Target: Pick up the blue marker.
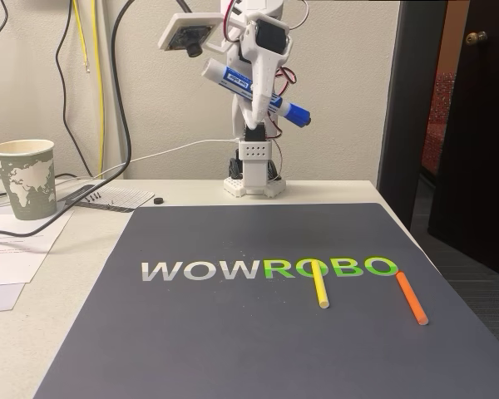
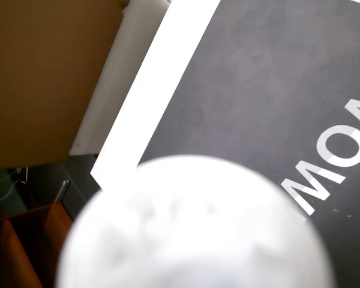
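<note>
The blue marker, a thick white barrel with a blue label and blue cap, hangs tilted in the air at the top of the fixed view, cap end lower and to the right. My gripper is shut on its middle, raised high in front of the arm's base. In the wrist view a blurred white round shape sits close to the lens at the bottom; it looks like the marker's white end. The fingers themselves are hidden there.
A dark mat with "WOWROBO" lettering covers the table. On it lie a thin yellow stick and a thin orange stick. A paper cup, papers and cables sit at the left. The table's edge runs beside the mat.
</note>
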### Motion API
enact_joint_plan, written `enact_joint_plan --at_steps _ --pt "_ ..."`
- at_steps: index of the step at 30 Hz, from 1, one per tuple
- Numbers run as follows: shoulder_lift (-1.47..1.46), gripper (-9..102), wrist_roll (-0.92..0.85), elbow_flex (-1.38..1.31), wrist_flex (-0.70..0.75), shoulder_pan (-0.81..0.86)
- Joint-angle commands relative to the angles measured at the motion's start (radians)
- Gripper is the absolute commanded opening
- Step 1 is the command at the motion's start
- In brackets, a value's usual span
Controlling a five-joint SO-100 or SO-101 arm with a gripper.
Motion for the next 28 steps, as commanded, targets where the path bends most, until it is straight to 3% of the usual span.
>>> enact_joint_plan --at_steps 1,4,28 --pt "0.041 0 0.041 -0.097 0.167 0.017" --pt "0.002 0 0.081 -0.190 0.167 0.025" --pt "-0.005 0 0.106 -0.193 0.169 0.018"
